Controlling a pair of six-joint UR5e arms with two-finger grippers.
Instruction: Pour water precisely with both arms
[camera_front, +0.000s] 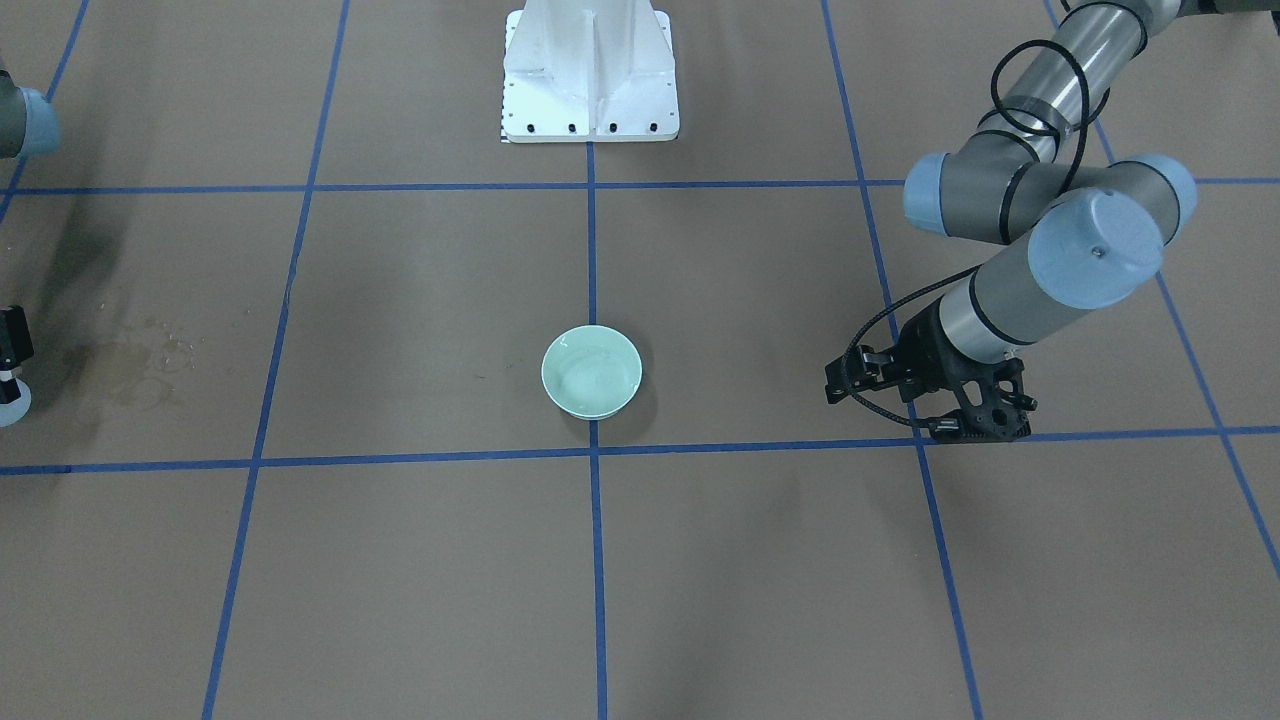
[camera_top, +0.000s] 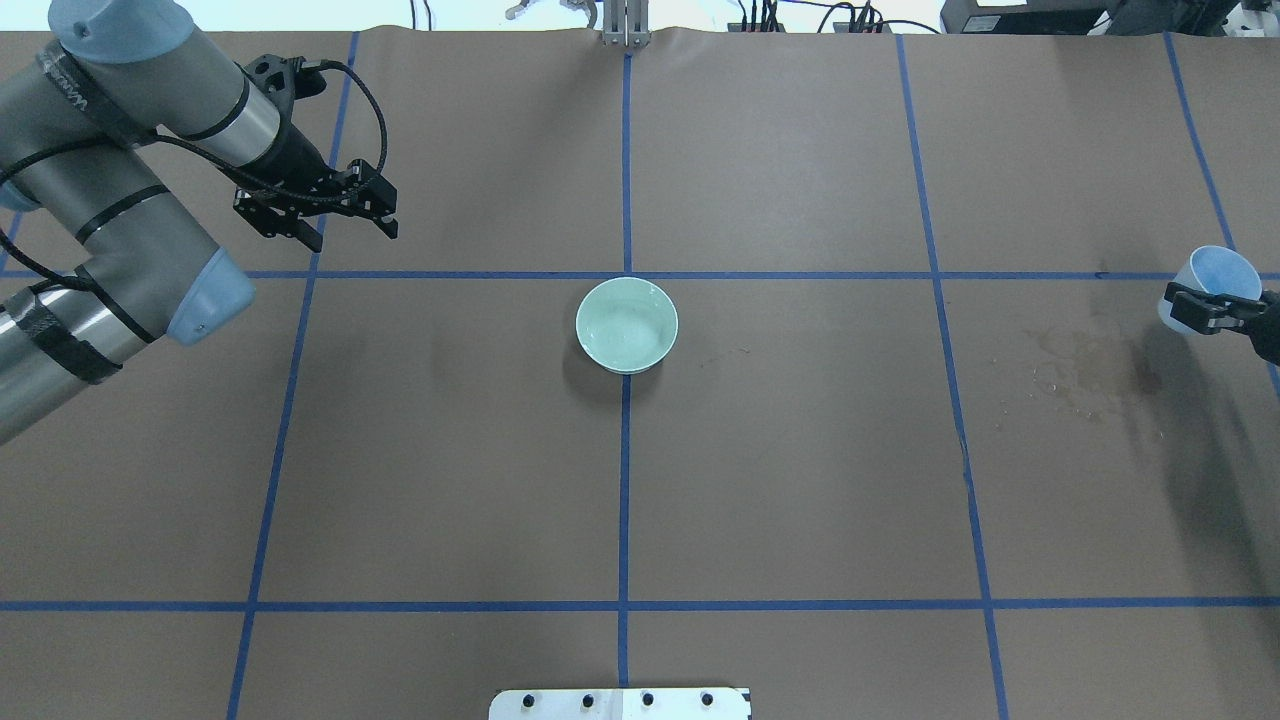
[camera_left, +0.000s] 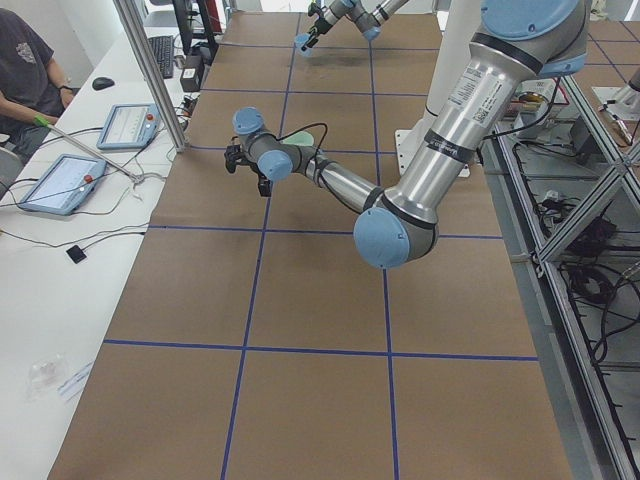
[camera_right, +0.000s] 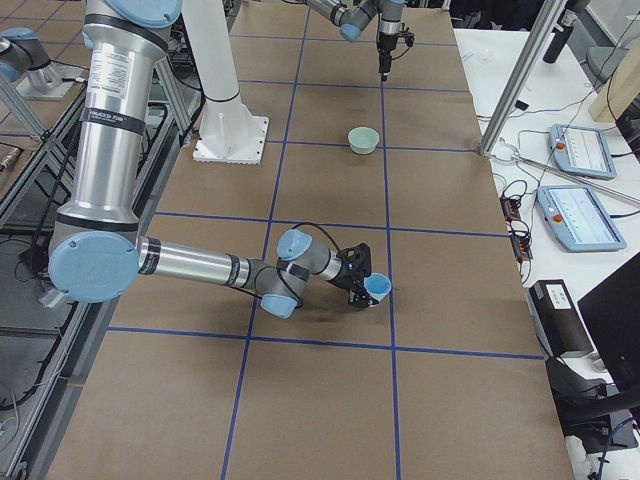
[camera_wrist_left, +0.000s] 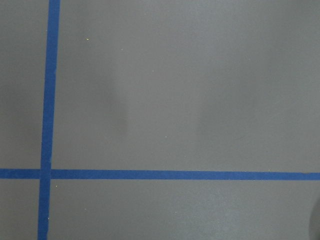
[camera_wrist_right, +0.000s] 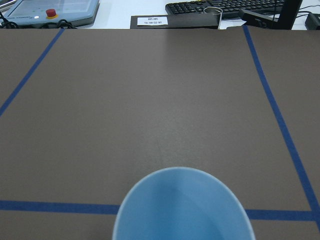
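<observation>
R tool (camera_top: 1215, 305) grips blue cup (camera_top: 1213, 270); L tool (camera_top: 335, 228) spread, far fm bowl (camera_top: 627, 325).

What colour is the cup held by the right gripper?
The cup is light blue; it shows best in the right wrist-mounted view.

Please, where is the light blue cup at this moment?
In the overhead view the light blue cup is at the far right edge, gripped by the right pincer, near the wet stain and far from the central green bowl.
</observation>
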